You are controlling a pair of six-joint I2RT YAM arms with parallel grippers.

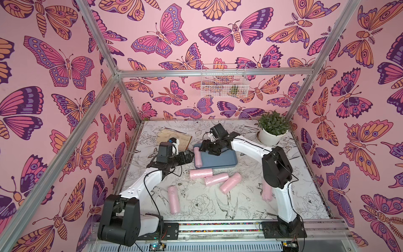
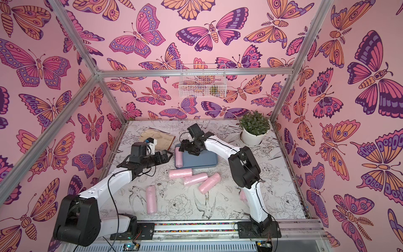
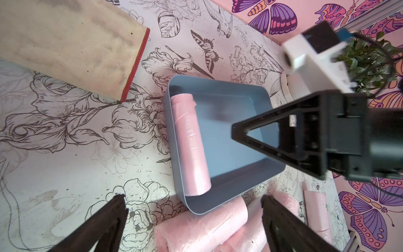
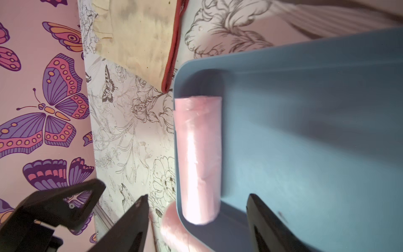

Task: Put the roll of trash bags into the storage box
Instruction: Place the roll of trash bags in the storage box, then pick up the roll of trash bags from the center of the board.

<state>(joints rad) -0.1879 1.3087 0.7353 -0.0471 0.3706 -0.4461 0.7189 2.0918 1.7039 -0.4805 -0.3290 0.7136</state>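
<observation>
A pink roll of trash bags [image 1: 198, 158] [image 2: 179, 158] lies flat inside the slate-blue storage box [image 1: 220, 161] [image 2: 201, 161], along its left wall. The wrist views show the same roll [image 3: 189, 144] [image 4: 198, 157] resting on the box floor [image 3: 229, 139] [image 4: 305, 131]. My right gripper [image 1: 202, 149] [image 4: 197, 196] hovers over the near end of that roll, open, its fingers apart from the roll. My left gripper [image 1: 189, 156] [image 3: 193, 197] is open and holds nothing, just left of the box. Several more pink rolls [image 1: 200, 174] lie loose on the table in front of the box.
A beige cloth with a red hem [image 1: 174, 139] lies behind my left gripper. A potted plant [image 1: 271, 131] stands at the back right. A white wire basket [image 1: 223, 84] hangs on the back wall. One loose roll [image 1: 267, 193] sits beside my right arm.
</observation>
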